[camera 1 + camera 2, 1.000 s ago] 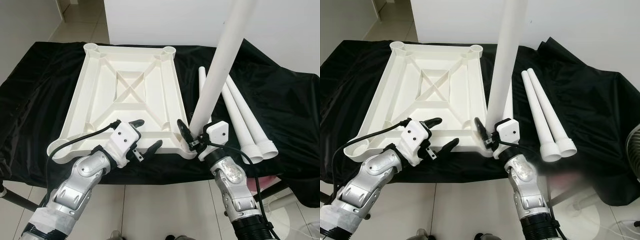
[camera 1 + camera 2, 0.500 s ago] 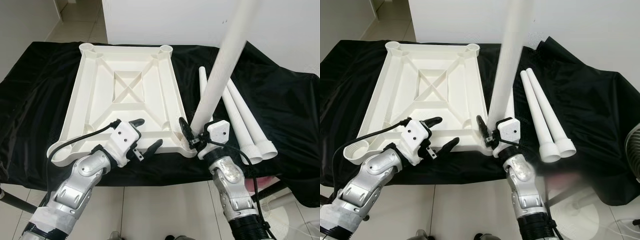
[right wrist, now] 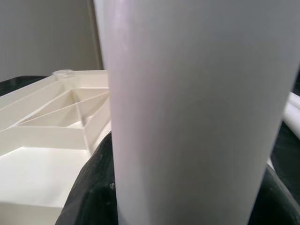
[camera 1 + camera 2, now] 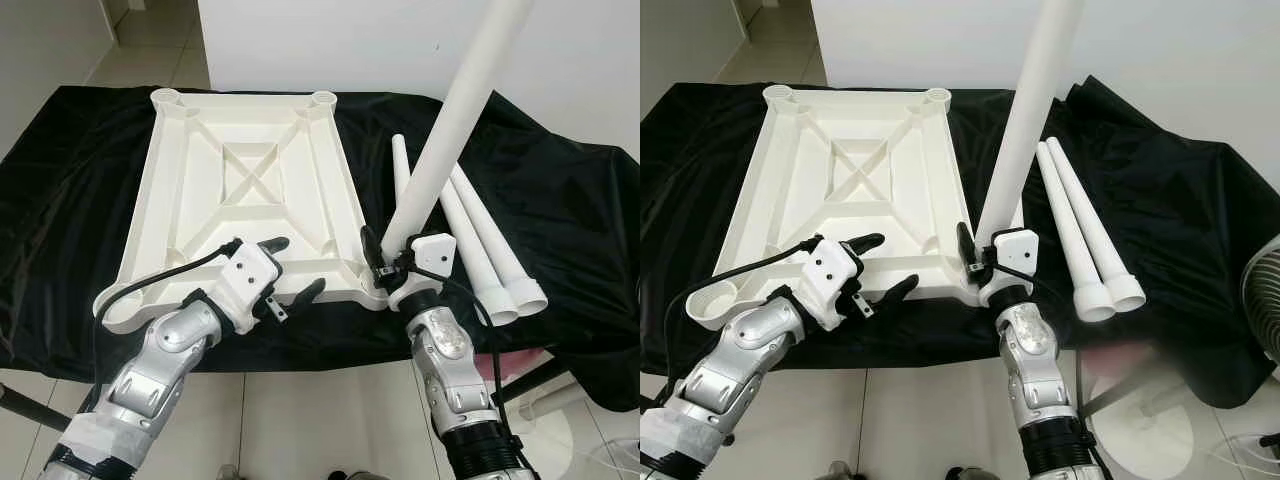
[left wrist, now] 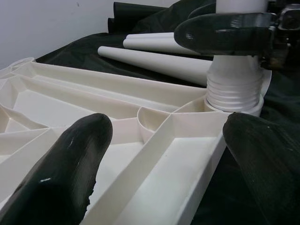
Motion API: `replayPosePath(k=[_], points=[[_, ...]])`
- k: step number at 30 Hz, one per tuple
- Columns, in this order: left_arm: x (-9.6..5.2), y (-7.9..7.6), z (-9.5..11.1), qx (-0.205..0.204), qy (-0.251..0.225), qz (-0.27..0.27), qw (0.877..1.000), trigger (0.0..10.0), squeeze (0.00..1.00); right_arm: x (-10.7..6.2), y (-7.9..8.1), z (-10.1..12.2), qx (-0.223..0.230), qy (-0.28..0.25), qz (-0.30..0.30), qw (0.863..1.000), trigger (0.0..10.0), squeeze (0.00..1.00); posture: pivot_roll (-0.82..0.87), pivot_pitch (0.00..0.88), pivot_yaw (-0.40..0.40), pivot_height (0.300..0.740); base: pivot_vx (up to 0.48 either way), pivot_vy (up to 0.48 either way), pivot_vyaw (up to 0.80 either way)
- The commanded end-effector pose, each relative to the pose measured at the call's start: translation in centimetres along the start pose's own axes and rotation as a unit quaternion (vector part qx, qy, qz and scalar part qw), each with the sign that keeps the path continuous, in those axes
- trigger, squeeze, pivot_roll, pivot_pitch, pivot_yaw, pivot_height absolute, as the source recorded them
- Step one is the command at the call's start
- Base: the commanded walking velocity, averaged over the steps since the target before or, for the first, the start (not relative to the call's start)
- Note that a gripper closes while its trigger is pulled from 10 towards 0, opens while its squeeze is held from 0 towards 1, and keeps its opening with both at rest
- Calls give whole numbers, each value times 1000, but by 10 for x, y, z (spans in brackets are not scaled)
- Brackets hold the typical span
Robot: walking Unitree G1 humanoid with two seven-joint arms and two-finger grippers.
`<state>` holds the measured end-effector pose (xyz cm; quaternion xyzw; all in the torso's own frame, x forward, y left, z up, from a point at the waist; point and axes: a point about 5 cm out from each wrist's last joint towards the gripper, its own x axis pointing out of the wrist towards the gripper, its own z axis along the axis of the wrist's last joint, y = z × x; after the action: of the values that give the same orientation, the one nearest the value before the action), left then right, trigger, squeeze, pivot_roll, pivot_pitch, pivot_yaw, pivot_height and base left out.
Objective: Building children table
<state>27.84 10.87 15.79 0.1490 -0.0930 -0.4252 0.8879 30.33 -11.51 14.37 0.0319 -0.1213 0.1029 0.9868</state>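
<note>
The upright table leg runs out past the top edge of both eye views, so its upper end is cut off. Its threaded foot is partly hidden behind the right claw. A fan is cut by the right edge, and 2 of the 3 spare legs partly overlap.

black cloth draped | tiled floor | white wall

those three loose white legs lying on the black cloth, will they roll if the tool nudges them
Probably. The three loose legs are round, smooth tubes lying side by side on the black cloth, so a sideways nudge would likely roll them. Being tapered, they would probably curve rather than roll straight. They look stiff and hollow, likely light.
</note>
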Motion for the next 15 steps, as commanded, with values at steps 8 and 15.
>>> replayPosePath(k=[8,15], points=[[1,-5,-2,10,5,-46,999,10000,0,-20,-17,-46,-5,119,-154,981,10000,0,43,107,-32,740,0,0,0],[1,-4,-3,9,5,-43,999,10000,0,-20,-5,-44,-5,104,-165,981,10000,0,43,111,-33,740,0,0,0]])
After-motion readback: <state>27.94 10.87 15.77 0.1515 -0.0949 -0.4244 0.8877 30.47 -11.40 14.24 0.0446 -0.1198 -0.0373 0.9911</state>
